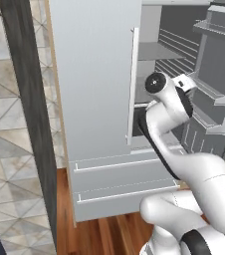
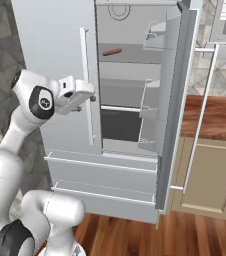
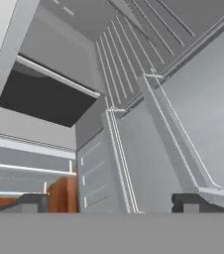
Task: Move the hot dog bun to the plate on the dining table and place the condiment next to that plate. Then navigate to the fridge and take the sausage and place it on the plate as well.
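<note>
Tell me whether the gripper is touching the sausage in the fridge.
Apart. In the right base view the sausage lies on an upper shelf of the fridge, while the gripper sits open, lower, by the door handle.

Wood plank floor (image 2: 135, 235), patterned tile wall (image 1: 5, 124), tan cabinet (image 2: 210, 175).

Arm raised, end effector (image 3: 109, 201) spread wide

The fridge (image 2: 135, 100) is cut off at the top edge; the sausage (image 2: 111, 51) shows too small for detail.
</note>
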